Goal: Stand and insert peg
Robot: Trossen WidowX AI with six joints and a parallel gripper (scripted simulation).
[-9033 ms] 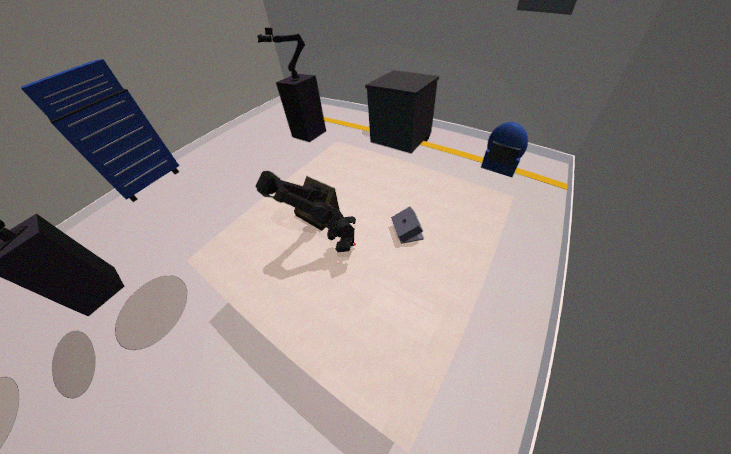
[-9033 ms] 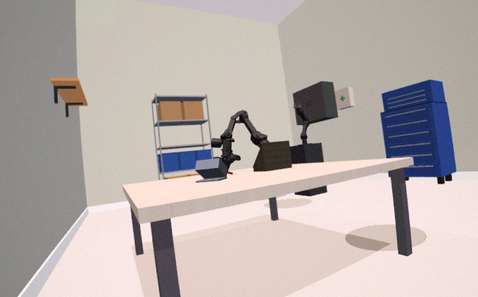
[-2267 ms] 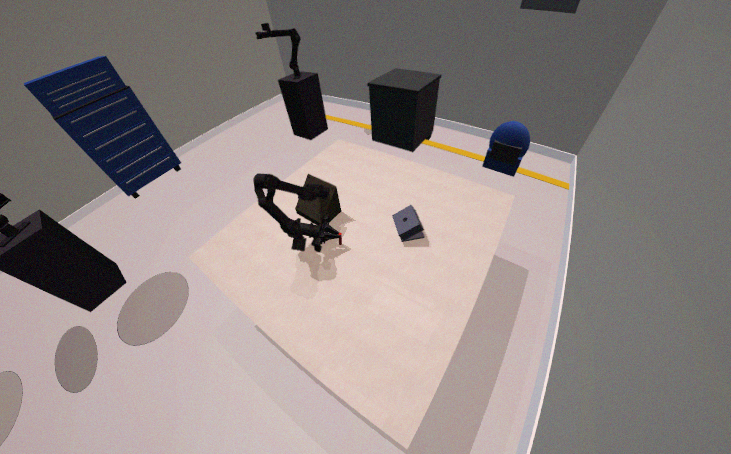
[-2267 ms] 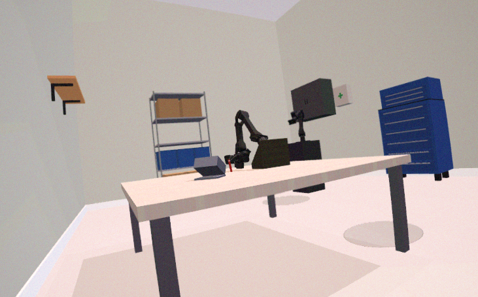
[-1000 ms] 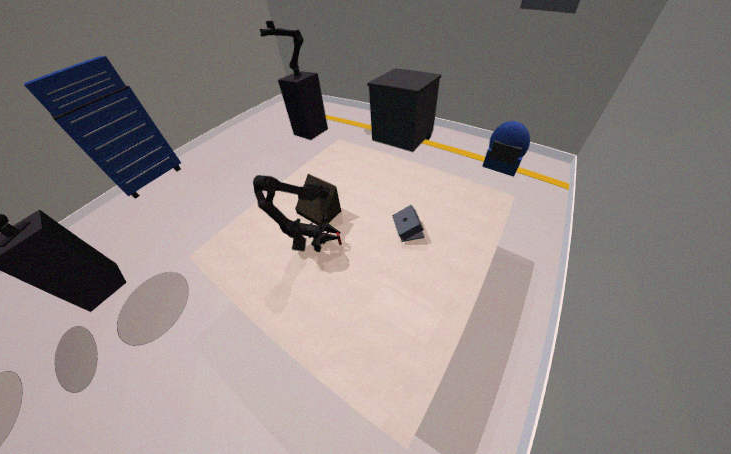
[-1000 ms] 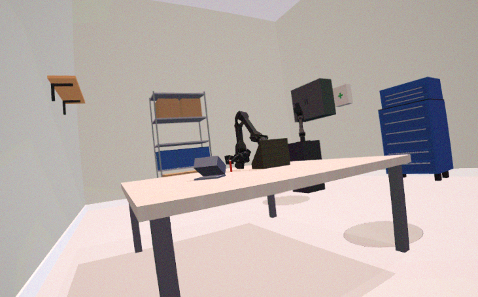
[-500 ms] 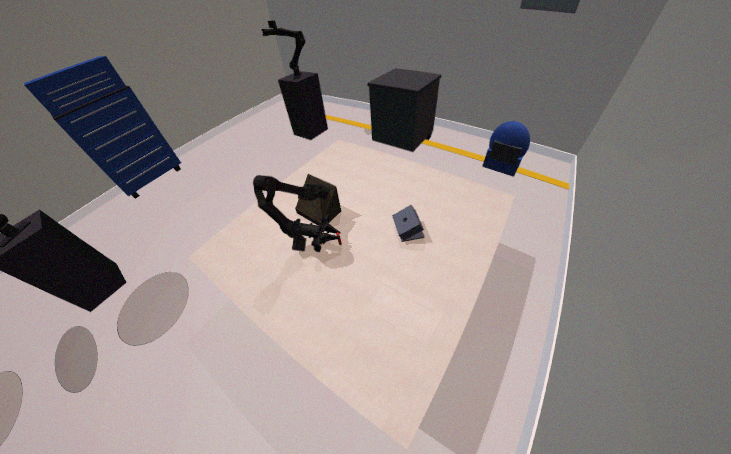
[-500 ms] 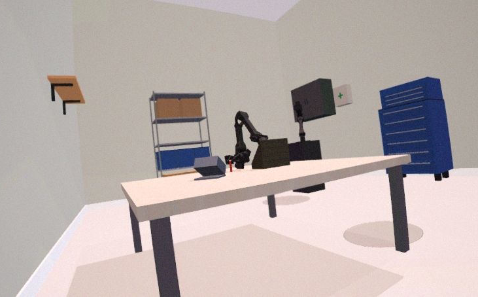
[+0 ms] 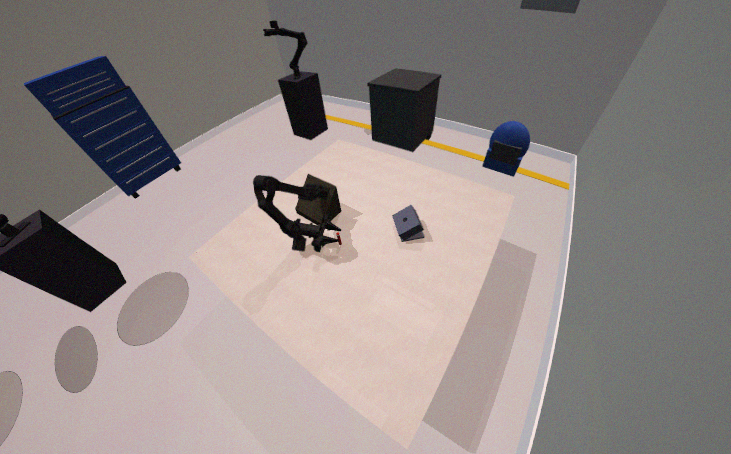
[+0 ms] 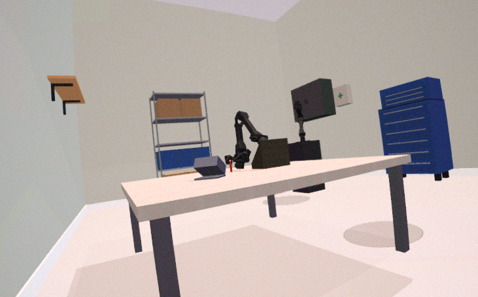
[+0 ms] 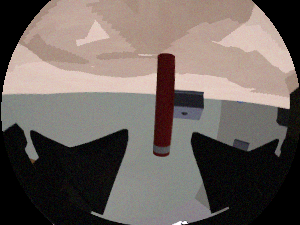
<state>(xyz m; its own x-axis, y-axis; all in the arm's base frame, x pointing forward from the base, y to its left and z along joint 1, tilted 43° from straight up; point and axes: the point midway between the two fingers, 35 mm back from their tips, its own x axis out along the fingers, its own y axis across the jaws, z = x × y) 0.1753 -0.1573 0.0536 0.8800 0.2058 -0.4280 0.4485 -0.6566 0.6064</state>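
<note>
The red peg [image 9: 338,238] [image 10: 230,165] [image 11: 165,104] stands upright on the table, with its white band at the upper end, which shows at the bottom of the peg in the wrist view. My gripper [image 9: 338,234] [image 11: 160,136] is open. Its two fingers are spread to either side of the peg near the banded end, with a gap on each side in the wrist view. The grey sloped panel [image 9: 411,227] [image 10: 209,165] [image 11: 192,113] stands on the table beyond the peg. Its hole [image 9: 404,219] [image 11: 184,113] shows as a dark spot and looks empty.
A dark wedge-shaped block [image 9: 325,205] [image 10: 273,154] stands on the table [image 9: 356,338] [image 10: 307,173] under the arm. The arm reaches over from the top of the block. Cabinets, shelves and other arms on pedestals stand away from the table.
</note>
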